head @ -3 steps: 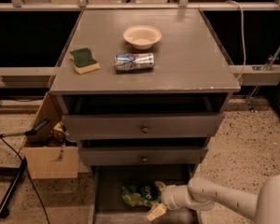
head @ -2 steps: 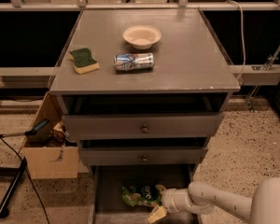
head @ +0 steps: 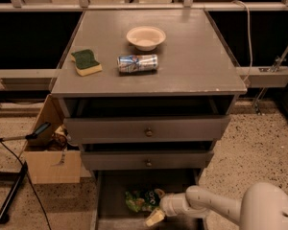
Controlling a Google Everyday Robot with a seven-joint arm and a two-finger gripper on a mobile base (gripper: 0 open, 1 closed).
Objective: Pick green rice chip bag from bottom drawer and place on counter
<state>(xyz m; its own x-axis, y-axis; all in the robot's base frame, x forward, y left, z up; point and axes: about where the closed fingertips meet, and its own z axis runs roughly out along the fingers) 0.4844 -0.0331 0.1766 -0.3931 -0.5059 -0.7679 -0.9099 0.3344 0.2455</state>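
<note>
The crinkled bright-green rice chip bag point(head: 143, 199) lay in the lowest grey wooden drawer point(head: 111, 202). My white gripper point(head: 155, 217) sat at its five o'clock, and it was open. I judged the bag light, soft and slippery: pinch a crumpled edge.

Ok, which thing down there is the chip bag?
Start at the grey drawer cabinet, then drop to its open bottom drawer. The green rice chip bag lies on the drawer floor, just beside the hand. It is crinkled, unlike the flat green-topped sponge on the counter.
</note>
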